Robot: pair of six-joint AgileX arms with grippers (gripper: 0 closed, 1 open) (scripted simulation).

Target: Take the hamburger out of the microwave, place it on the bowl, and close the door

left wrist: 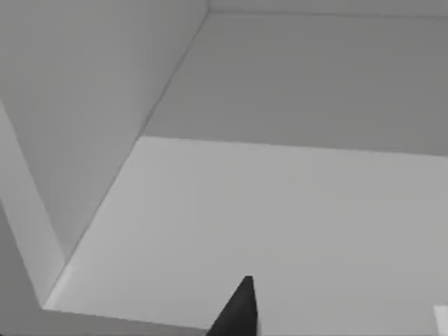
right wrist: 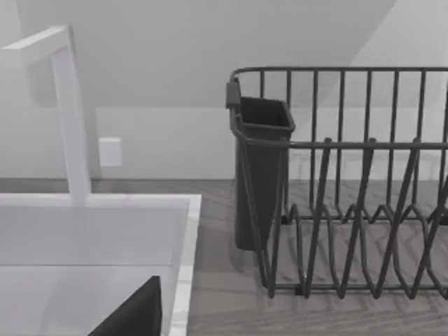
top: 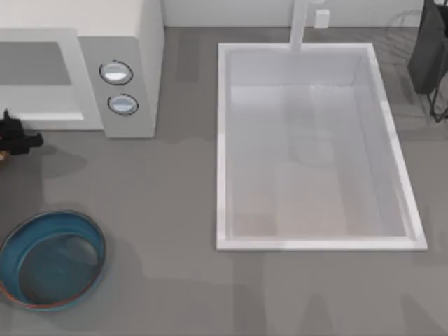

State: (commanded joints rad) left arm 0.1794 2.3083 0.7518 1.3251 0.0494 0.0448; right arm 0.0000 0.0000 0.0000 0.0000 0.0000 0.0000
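The white microwave (top: 133, 42) stands at the back left, its two round knobs (top: 116, 73) on the side panel. The left wrist view looks into its bare grey cavity (left wrist: 280, 210), so the door stands open; the door itself is out of view. My left gripper (top: 19, 140) hangs at the table's far left edge, just in front of the cavity opening, and a dark tip of it (left wrist: 238, 311) shows in the left wrist view. The hamburger is hidden. A thin orange-brown sliver (top: 2, 155) beside the gripper cannot be identified. The blue bowl (top: 52, 260) sits at the front left with nothing in it.
A white sink basin (top: 315, 147) with a tap (top: 301, 24) fills the middle and right of the table. A dark wire dish rack (right wrist: 350, 189) with a cutlery cup (right wrist: 260, 168) stands at the back right, and a dark tip of my parked right gripper (right wrist: 133, 315) shows only in the right wrist view.
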